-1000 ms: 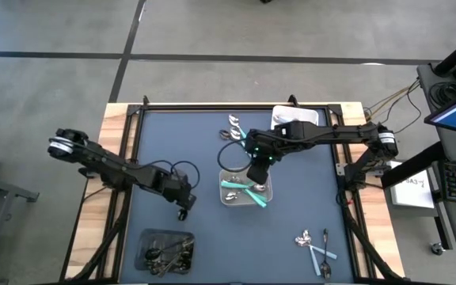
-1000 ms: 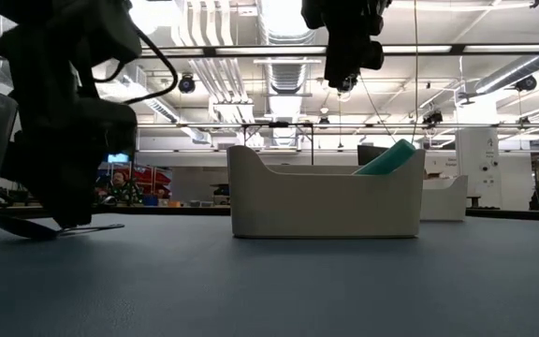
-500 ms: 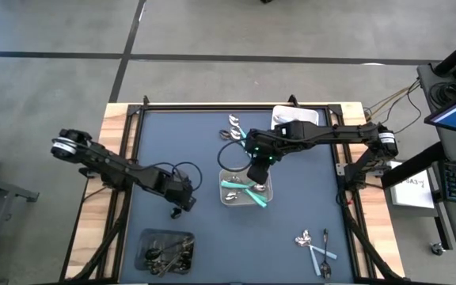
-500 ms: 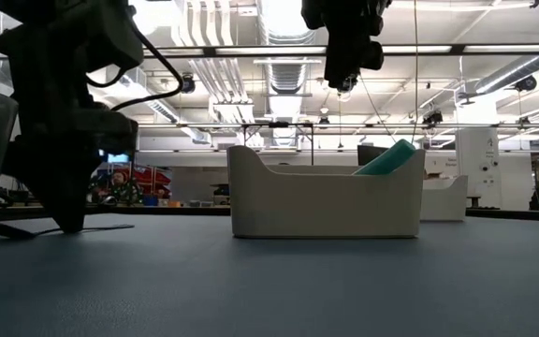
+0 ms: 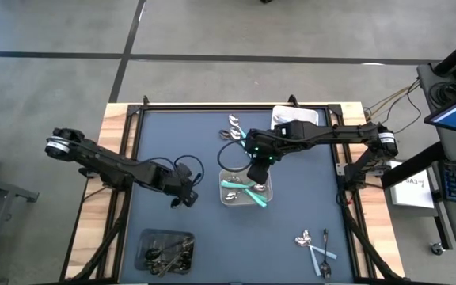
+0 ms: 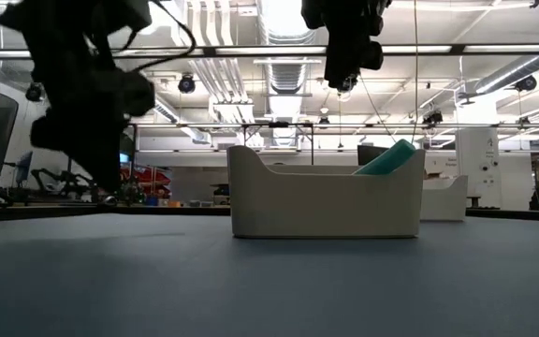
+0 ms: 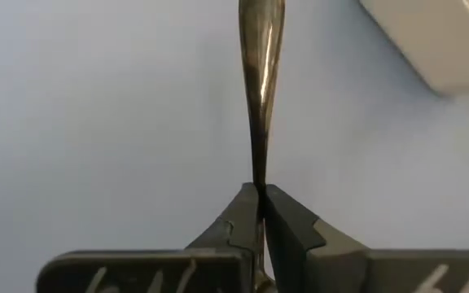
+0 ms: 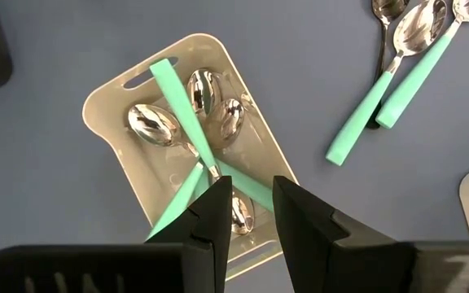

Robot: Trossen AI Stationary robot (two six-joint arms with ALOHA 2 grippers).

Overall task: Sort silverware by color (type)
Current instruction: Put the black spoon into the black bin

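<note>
Left wrist view — slim glossy black utensil (image 7: 260, 73), clamped

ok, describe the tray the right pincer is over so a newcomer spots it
Find the dark mat's centre: the right pincer hangs open above a small white tray. Unlike the dark tray at the near-left corner, it holds teal-handled spoons.

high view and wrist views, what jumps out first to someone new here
The white tray at the table's middle, full of teal-handled spoons, with the right gripper open just above it. Left of it, the left gripper pinches a black utensil clear of the table.
</note>
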